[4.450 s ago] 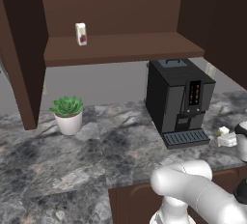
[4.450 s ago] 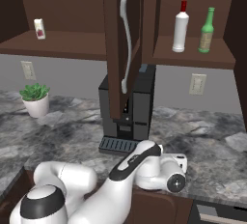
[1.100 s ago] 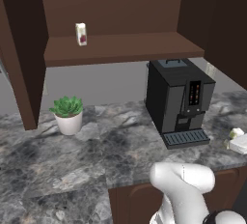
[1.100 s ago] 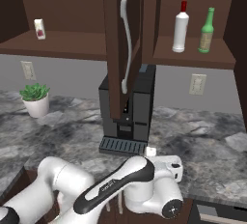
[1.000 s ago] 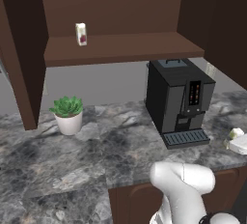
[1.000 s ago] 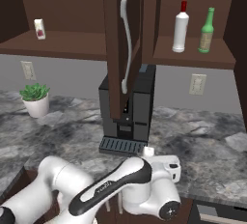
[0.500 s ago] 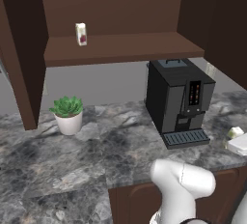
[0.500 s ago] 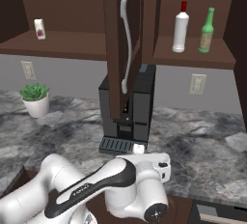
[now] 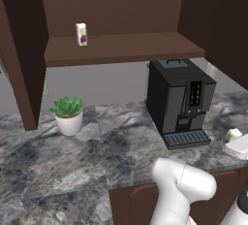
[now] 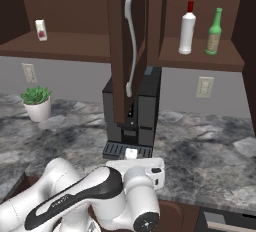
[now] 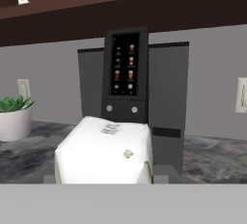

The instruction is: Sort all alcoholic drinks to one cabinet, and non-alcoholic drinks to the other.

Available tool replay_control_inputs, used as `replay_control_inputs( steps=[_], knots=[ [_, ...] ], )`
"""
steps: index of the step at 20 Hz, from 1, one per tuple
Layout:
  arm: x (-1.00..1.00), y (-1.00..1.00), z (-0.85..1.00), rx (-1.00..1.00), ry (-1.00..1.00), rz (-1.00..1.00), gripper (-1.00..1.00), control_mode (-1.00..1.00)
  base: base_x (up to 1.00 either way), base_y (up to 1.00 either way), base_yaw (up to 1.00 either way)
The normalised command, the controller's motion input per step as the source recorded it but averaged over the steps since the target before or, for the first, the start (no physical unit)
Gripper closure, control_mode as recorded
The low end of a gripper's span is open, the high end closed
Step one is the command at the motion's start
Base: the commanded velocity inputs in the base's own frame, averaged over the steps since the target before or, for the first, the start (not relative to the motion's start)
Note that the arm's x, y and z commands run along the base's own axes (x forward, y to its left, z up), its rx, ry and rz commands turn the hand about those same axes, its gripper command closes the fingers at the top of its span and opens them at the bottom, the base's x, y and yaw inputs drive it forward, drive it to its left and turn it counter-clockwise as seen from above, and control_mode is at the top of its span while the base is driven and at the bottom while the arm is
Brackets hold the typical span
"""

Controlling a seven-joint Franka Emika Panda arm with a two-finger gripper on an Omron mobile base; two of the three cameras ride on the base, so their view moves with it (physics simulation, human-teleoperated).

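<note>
Since the white carton (image 10: 40,30) stands on the wide cabinet's (image 9: 121,49) shelf and the green bottle (image 10: 214,32) in the narrow cabinet (image 10: 200,58), the cream carton (image 11: 103,153) looks like the last drink to sort, bound for the wide shelf. It is held in the gripper just before the coffee machine (image 10: 132,121). The gripper (image 10: 135,163) is held low and level, already holding the carton by its sides. The claw is already grasping the carton. The carton seems upright, long axis vertical and top sloped toward the hand, though so close a view leaves this unsure
</note>
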Motion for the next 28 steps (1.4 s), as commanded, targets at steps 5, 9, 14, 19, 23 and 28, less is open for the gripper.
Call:
replay_control_inputs(
  steps=[5, 9, 14, 19, 23, 28],
  knots=[
    [-0.15, 0.36, 0.21, 0.0, -0.05, 0.04, 1.0, -1.0, 0.0, 0.0, 0.0],
    [-0.12, 0.36, 0.27, 0.0, -0.04, 0.05, 1.0, -1.0, 0.0, 0.0, 0.0],
    [-0.13, 0.35, 0.28, 0.0, -0.02, 0.05, 1.0, -1.0, 0.0, 0.0, 0.0],
    [-0.13, 0.34, 0.29, -0.01, 0.0, 0.04, 1.0, -1.0, 0.0, 0.0, 0.0],
    [-0.14, 0.34, 0.29, -0.02, 0.0, 0.03, 1.0, -1.0, 0.0, 0.0, 0.0],
    [-0.15, 0.33, 0.29, -0.02, 0.0, 0.03, 1.0, -1.0, 0.0, 0.0, 0.0]
  ],
)
